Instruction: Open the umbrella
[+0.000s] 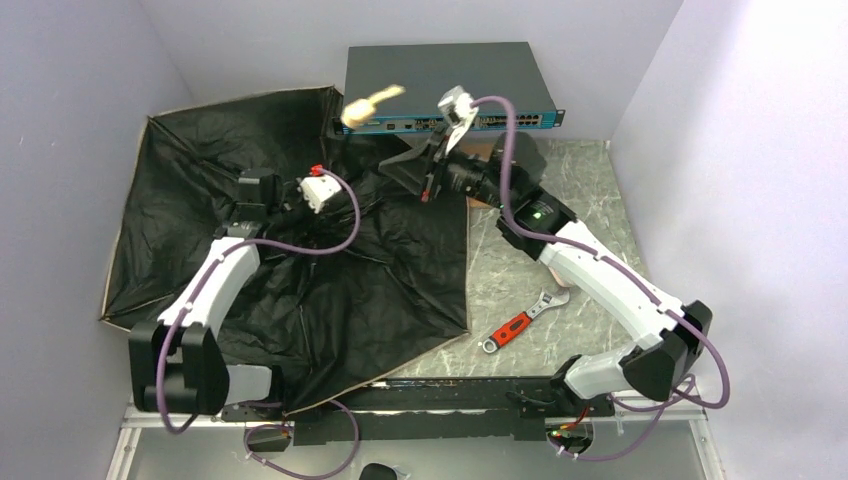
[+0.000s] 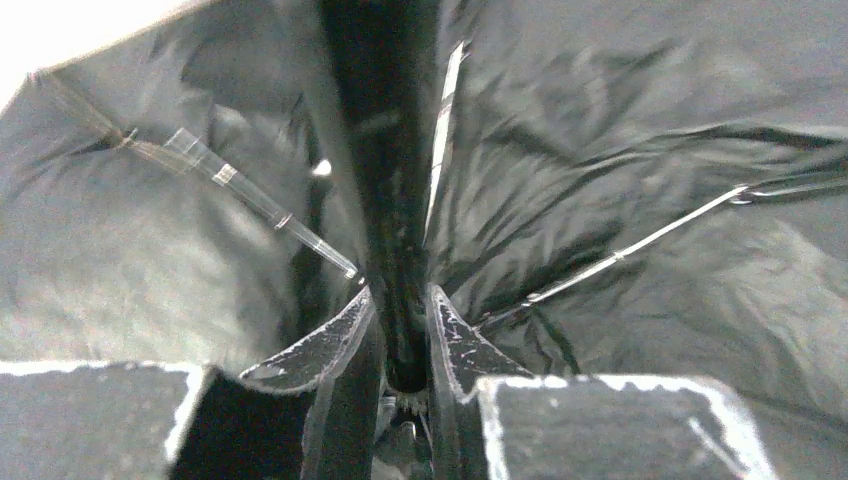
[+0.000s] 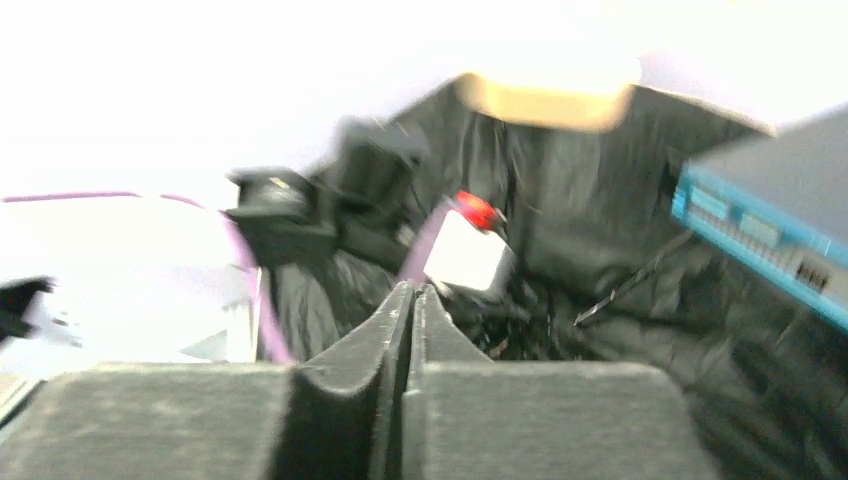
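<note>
Sprawling over the left half of the table (image 1: 590,200), the umbrella (image 1: 300,290) lies open with its black lining up, its cream handle (image 1: 370,105) blurred near the network switch (image 1: 440,75). The left gripper (image 2: 400,292) flanks the black shaft (image 2: 385,150) and seems to clamp it. The right gripper (image 3: 413,290) is pressed closed on nothing, above the canopy's far edge. A red-handled wrench (image 1: 520,325) lies apart.
</note>
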`<state>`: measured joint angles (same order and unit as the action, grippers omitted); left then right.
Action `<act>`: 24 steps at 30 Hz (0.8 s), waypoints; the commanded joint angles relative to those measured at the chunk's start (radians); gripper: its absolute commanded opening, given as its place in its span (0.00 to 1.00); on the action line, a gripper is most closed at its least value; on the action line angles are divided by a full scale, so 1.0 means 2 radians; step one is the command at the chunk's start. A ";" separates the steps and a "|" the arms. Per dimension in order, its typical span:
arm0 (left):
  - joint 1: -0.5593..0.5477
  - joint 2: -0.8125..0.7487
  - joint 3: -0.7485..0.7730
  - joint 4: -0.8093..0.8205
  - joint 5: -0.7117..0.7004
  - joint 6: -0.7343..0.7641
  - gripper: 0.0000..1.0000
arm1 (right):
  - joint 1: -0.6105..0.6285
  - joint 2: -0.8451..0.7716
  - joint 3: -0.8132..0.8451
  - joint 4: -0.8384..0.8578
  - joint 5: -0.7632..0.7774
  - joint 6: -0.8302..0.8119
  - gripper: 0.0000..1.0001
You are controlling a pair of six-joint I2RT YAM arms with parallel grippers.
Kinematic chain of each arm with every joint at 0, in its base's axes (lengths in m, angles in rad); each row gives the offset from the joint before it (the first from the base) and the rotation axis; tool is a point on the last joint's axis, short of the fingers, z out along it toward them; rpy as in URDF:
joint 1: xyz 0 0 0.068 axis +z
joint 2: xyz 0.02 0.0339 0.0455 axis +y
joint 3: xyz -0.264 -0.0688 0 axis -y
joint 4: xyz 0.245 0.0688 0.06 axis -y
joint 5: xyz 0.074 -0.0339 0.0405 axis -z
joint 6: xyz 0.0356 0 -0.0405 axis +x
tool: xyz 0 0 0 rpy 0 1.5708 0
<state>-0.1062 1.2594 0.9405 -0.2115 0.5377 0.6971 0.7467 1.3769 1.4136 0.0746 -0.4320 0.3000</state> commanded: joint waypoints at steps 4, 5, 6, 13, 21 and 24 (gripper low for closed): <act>0.058 0.022 0.031 -0.063 -0.127 0.061 0.09 | -0.001 -0.064 0.047 0.100 -0.034 0.020 0.00; 0.064 0.013 0.038 -0.068 -0.121 0.072 0.03 | -0.002 -0.065 0.039 0.099 -0.034 0.017 0.00; 0.065 0.000 0.040 -0.070 -0.117 0.079 0.00 | -0.001 -0.067 0.032 0.097 -0.033 0.013 0.00; 0.066 -0.094 0.064 -0.053 -0.116 0.101 0.00 | -0.012 -0.090 -0.010 0.061 0.032 -0.018 0.19; 0.066 -0.120 0.135 -0.041 -0.193 0.228 0.00 | -0.116 -0.088 -0.012 0.005 0.030 0.036 0.76; 0.065 -0.129 0.143 0.001 -0.237 0.323 0.00 | -0.142 -0.080 -0.010 -0.017 0.007 0.040 0.94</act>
<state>0.0185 1.0485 1.1515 -0.4030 0.2092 1.0458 0.5179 1.2098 1.3788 0.0956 -0.3767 0.3340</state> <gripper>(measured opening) 0.063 0.864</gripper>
